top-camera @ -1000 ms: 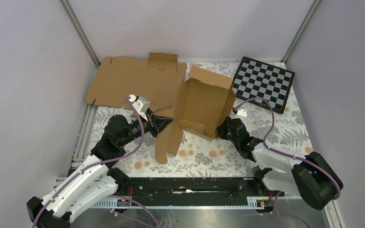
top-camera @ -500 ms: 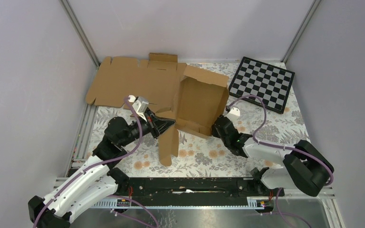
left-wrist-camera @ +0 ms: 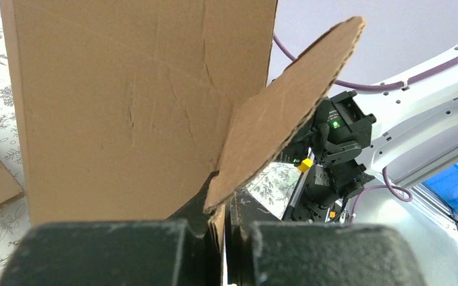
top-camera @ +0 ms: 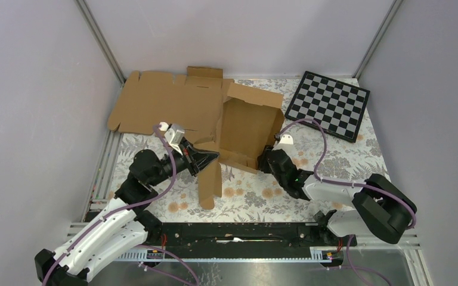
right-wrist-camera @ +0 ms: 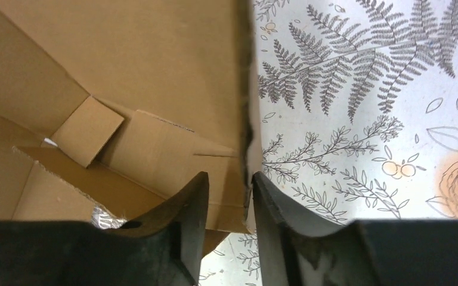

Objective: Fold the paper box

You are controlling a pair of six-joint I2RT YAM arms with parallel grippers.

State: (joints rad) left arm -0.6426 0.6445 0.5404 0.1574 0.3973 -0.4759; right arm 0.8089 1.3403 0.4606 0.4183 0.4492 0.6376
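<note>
The paper box (top-camera: 247, 128) is a brown cardboard shell standing half-formed at mid table, walls raised and a long flap (top-camera: 210, 182) hanging toward the near edge. My left gripper (top-camera: 210, 158) is shut on the box's near-left wall. In the left wrist view the cardboard edge is pinched between the jaws (left-wrist-camera: 226, 229), under a broad panel (left-wrist-camera: 143, 101) and a rounded flap (left-wrist-camera: 286, 113). My right gripper (top-camera: 262, 162) stands open astride the box's near-right wall (right-wrist-camera: 155, 77). That wall lies against the right finger (right-wrist-camera: 274, 208), with a gap to the left finger (right-wrist-camera: 191, 208).
A flat, unfolded brown cardboard sheet (top-camera: 161, 104) lies at the back left, partly under the box. A black-and-white checkerboard (top-camera: 330, 104) leans at the back right. The floral cloth (top-camera: 334, 161) covers the table, and grey walls enclose three sides.
The box has shifted left and turned a little, and the right gripper went with it. The right gripper's jaws have parted from the wall they were pinching.
</note>
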